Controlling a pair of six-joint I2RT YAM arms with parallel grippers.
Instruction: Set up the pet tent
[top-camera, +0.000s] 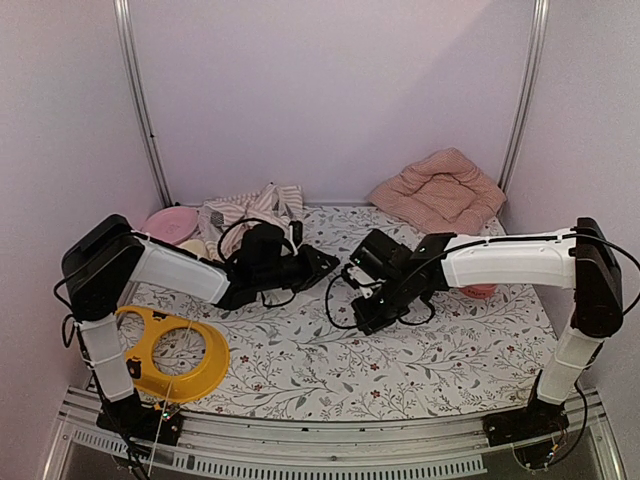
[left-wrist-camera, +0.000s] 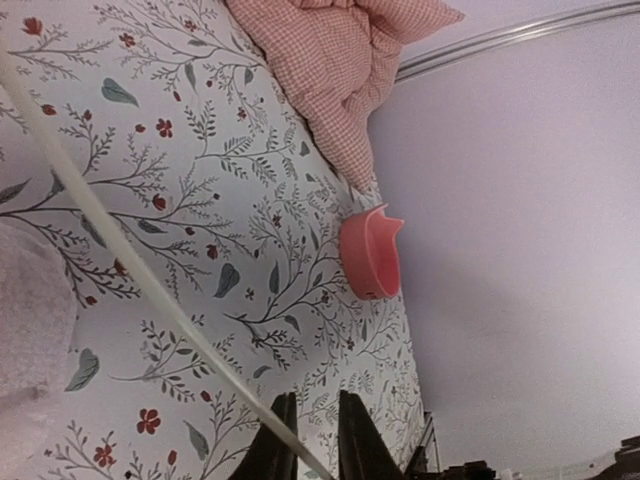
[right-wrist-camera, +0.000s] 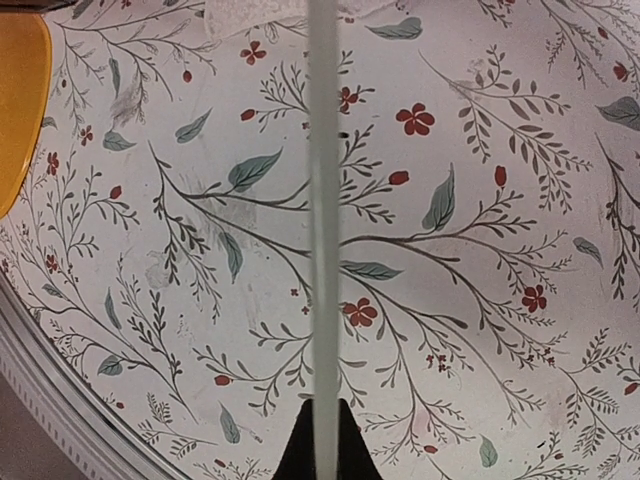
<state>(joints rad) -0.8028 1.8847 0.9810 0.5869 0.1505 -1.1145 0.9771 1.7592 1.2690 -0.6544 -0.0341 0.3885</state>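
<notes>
- The pink-and-white striped fabric pet tent (top-camera: 250, 212) lies crumpled at 11 o'clock on the floral-print table (top-camera: 420, 360).
- Near the centre, the right gripper (right-wrist-camera: 322, 448) is clamped on a thin white pole (right-wrist-camera: 322, 200).
- The left gripper (left-wrist-camera: 312, 445) has its jaws slightly apart, and the pole crosses one fingertip.
- A pink checked quilted cushion (top-camera: 440, 190) sits at 1 o'clock, and a yellow plastic ring (top-camera: 170, 355) at 8 o'clock.

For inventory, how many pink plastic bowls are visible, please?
2: one bowl back left beside the striped fabric tent, one bowl at the right, partly behind the right arm. Others may be hidden.
</notes>
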